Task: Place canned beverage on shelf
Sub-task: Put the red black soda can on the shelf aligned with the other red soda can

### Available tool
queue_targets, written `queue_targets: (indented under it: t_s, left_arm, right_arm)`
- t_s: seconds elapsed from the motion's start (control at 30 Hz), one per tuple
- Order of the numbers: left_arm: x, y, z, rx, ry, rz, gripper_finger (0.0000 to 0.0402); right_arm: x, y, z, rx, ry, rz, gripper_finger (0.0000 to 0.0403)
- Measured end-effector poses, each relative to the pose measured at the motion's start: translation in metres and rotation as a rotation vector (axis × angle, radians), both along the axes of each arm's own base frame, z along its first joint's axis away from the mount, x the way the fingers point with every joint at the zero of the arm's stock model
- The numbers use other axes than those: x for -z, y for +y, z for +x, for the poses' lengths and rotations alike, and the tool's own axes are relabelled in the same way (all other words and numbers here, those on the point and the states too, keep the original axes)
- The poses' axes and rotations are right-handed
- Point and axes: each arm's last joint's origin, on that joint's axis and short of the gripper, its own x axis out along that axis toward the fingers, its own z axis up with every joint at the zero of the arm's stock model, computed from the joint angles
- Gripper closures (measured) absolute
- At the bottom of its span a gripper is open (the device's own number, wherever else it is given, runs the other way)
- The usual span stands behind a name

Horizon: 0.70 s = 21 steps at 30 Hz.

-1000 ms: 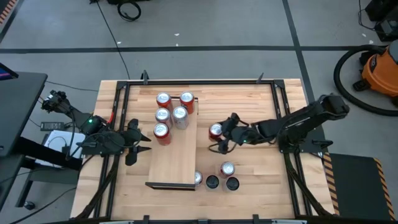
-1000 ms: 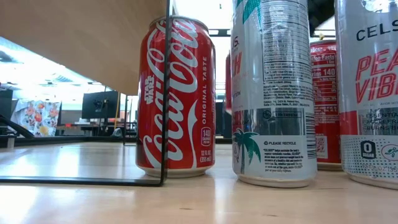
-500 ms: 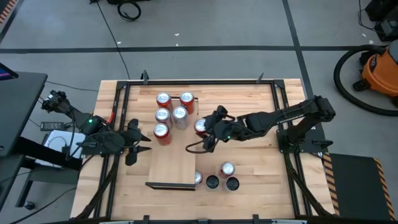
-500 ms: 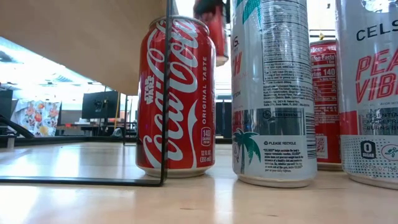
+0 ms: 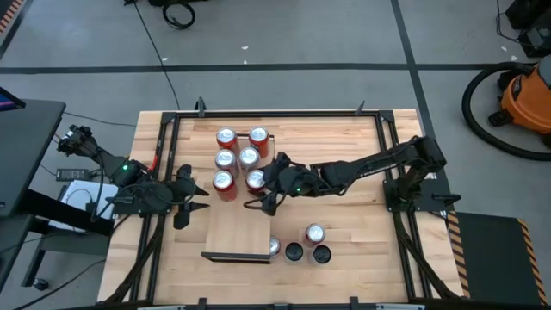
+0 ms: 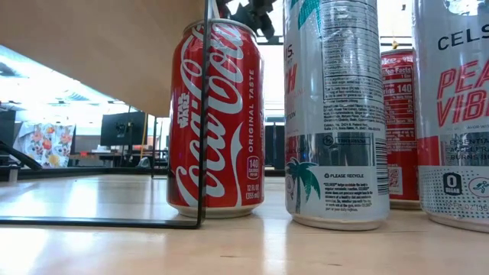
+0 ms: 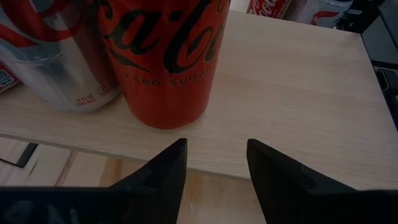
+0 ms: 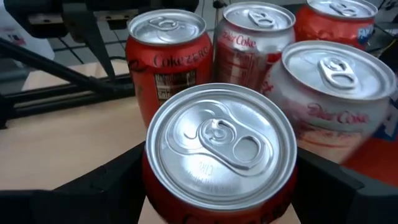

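The shelf (image 5: 237,228) is a pale board on a dark wire frame in the middle of the table. Several cans stand at its far end, among them a Coke Zero can (image 8: 163,59) and Diet Coke cans (image 8: 252,37). My right gripper (image 5: 263,185) reaches in from the table's right. It is shut on a red can (image 5: 256,178) over the shelf's right part, close beside those cans. My left gripper (image 7: 214,165) waits open at the shelf's left edge, just short of a Coke Zero can (image 7: 163,62). My right gripper pinches the red can's side wall (image 8: 152,186) just below the top rim, one finger (image 8: 115,177) on each side. It comes from the table's right, slanting slightly down. The can stays upright, lid up. Whether its bottom touches the board does not show.
More cans stand on the tabletop near the shelf's near right corner: a red Coca-Cola can (image 6: 216,122), tall silver cans (image 6: 336,114) and two dark-topped cans (image 5: 307,253). A black frame runs round the table. An orange vacuum (image 5: 525,99) sits on the floor at the right.
My right gripper has carried the red can up and toward the table's left, from the bare tabletop right of the shelf to a place over the shelf beside the standing cans. The can has stayed upright in the hold.
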Motion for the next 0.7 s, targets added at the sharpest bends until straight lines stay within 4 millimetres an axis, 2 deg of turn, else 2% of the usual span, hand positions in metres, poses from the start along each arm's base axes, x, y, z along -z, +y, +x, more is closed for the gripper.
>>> queue_targets:
  t_s: [0.2, 0.47, 0.7]
  left_arm:
    - [0.0, 0.0, 0.0, 0.0, 0.0, 0.0, 0.0224]
    - [0.0, 0.0, 0.0, 0.0, 0.0, 0.0, 0.0224]
    - [0.0, 0.0, 0.0, 0.0, 0.0, 0.0, 0.0224]
  right_arm:
    - [-0.0004, -0.0031, 0.0026, -0.05, -0.012, 0.018, 0.0072]
    - [-0.002, -0.002, 0.0031, -0.088, -0.026, 0.015, 0.0035]
    - [-0.0088, 0.0, 0.0031, -0.098, -0.049, 0.002, 0.0035]
